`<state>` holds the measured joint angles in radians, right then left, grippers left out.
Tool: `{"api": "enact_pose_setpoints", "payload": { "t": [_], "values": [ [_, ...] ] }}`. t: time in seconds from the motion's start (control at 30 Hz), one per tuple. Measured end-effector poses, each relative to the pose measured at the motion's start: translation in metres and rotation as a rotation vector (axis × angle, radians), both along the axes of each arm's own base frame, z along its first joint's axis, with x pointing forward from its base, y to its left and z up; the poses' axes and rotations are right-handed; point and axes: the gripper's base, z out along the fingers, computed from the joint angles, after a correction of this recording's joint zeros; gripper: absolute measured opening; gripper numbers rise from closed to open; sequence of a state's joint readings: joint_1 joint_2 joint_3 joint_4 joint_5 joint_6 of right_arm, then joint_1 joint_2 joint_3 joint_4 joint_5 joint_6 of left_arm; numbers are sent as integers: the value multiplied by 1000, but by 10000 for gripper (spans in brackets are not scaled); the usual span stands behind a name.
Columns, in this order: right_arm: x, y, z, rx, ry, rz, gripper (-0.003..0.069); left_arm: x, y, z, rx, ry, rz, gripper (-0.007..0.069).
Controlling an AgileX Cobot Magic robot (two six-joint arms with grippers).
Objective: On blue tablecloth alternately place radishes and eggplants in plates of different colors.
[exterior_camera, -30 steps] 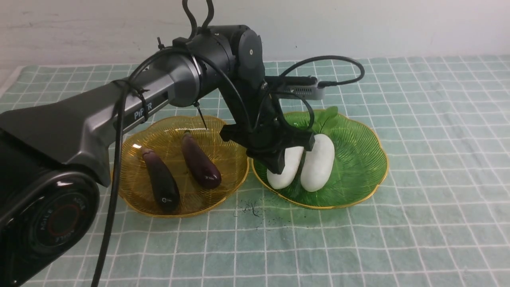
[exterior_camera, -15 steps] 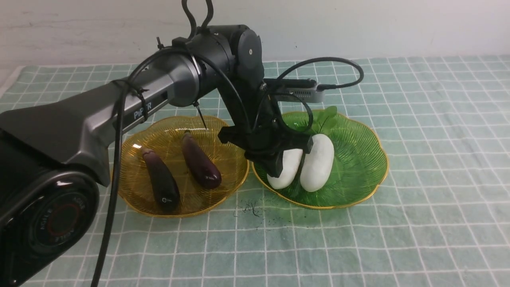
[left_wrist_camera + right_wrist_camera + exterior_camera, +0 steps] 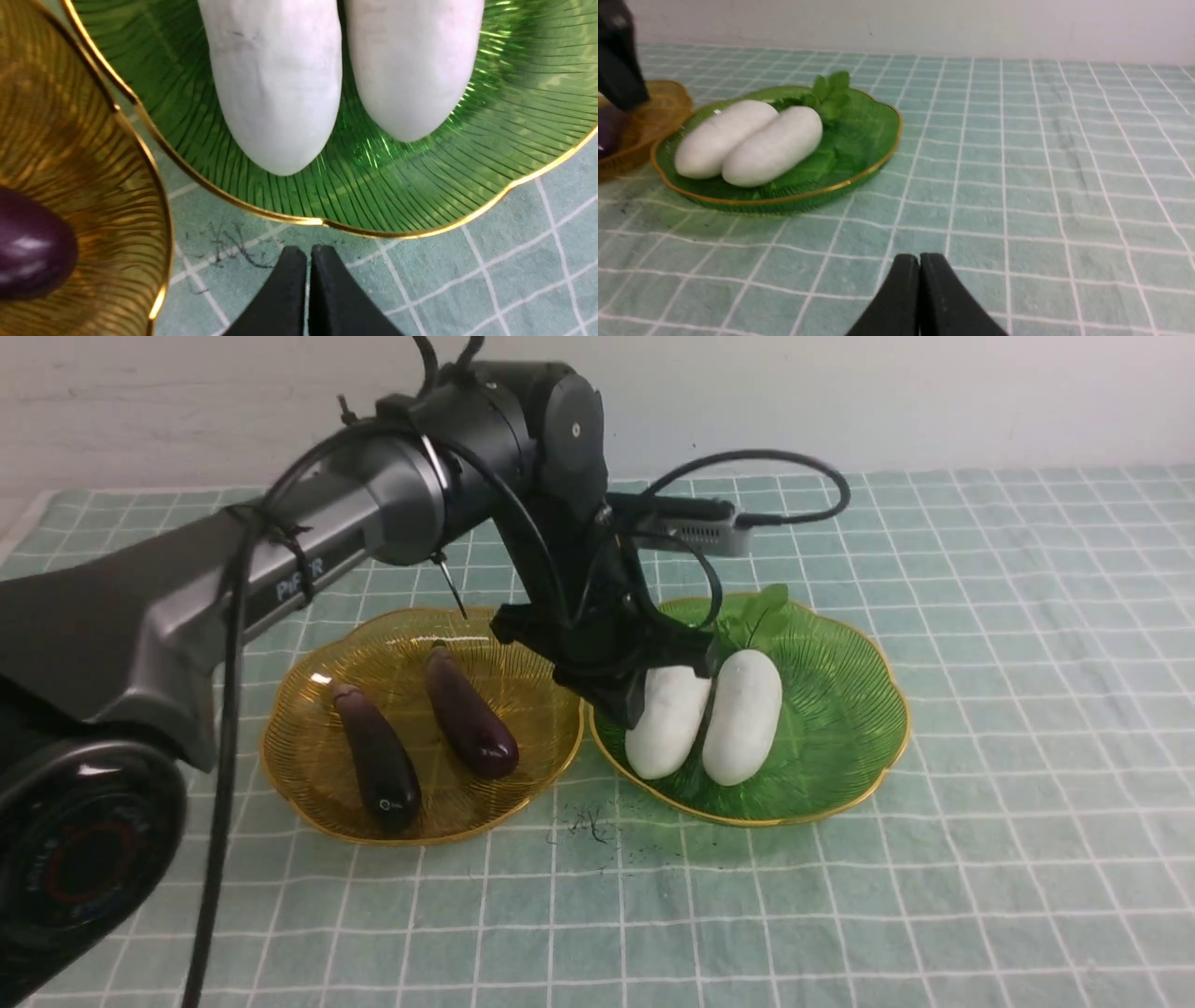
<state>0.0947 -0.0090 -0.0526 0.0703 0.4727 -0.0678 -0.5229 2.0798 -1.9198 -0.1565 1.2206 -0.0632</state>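
Radishes (image 3: pixel 709 721) lie together in the green plate (image 3: pixel 840 709); the left fingers (image 3: pixel 308 275), pressed together, have lifted off them.

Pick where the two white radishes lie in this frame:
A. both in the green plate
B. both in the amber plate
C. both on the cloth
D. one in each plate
A: both radishes lie side by side in the green plate, while the amber plate holds the two eggplants.

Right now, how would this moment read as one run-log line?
left tool: shut, empty, above green plate | right tool: shut, moving down | radishes: both in green plate | eggplants: both in amber plate
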Motion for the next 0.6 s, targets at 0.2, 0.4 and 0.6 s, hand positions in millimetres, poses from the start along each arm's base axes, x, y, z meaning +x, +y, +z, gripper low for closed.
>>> {"api": "enact_pose_setpoints", "payload": {
  "t": [0.2,0.4,0.6],
  "values": [
    [2,-2,-19,-2,42,-35,-15,-19,18,60,-1,-147,-4,-8],
    [3,-2,-18,0,7,-40,-15,-46,40,117,-9,-293,4,-8],
    [4,-3,-17,-11,-2,-50,-15,-67,52,149,-45,-361,10,-8]
  ]
}}
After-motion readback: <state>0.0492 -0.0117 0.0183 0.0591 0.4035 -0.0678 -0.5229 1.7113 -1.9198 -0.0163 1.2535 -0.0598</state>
